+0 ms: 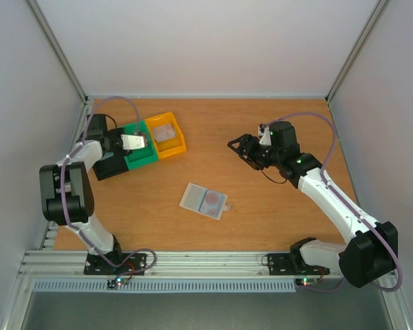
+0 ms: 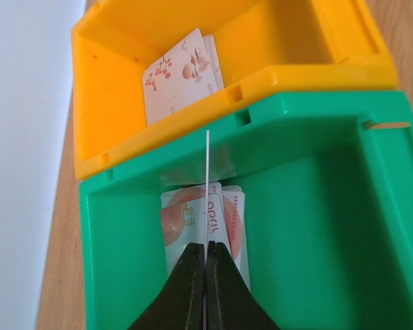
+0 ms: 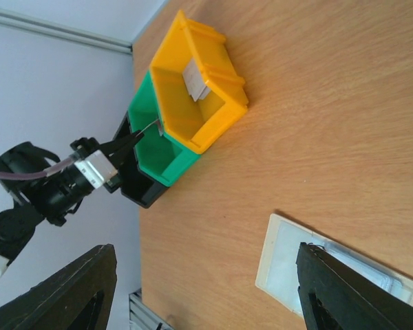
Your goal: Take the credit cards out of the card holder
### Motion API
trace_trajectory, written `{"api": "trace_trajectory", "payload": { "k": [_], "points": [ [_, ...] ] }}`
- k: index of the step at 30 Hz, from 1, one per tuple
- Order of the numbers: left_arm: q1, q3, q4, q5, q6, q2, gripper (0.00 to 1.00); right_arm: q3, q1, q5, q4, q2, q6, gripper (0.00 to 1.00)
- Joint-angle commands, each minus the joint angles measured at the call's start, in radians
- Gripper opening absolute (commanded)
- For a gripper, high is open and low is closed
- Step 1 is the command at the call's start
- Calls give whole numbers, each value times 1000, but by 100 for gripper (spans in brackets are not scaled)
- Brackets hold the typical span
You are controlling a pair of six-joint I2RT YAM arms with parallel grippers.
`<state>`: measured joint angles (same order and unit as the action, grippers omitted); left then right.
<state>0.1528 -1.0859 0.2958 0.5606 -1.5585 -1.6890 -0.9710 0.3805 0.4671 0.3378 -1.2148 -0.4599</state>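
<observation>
Pale walls box in the wooden table [image 1: 261,206] I'm working over. My left gripper [image 2: 205,258] is pressed together on 1 thin card [image 2: 208,179], held edge-on over the green bin [image 2: 316,137], where loose cards [image 2: 224,216] lie on the floor. Touching that bin, the yellow bin [image 2: 310,75] holds a few patterned cards [image 2: 182,75]. The card holder [image 1: 191,196] lies flat mid-table, well apart from the bins, with a reddish-pink card [image 1: 211,200] showing through 1 pocket. My right gripper [image 1: 235,150] hangs spread and empty over bare wood on the right side, beyond the holder.
</observation>
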Motion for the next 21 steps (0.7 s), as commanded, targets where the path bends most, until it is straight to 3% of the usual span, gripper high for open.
{"api": "trace_trajectory", "payload": {
  "k": [1,12,21],
  "points": [
    [1,-49,-137,32,-11,-72,0,-59,-9,-24,41,-2,36,72],
    [-9,-19,-329,6,68,-135,0,-107,-19,-23,49,-55,52,72],
    [-13,-33,-331,-25,20,-185,0,-114,-28,-15,47,-68,61,72]
  ]
}}
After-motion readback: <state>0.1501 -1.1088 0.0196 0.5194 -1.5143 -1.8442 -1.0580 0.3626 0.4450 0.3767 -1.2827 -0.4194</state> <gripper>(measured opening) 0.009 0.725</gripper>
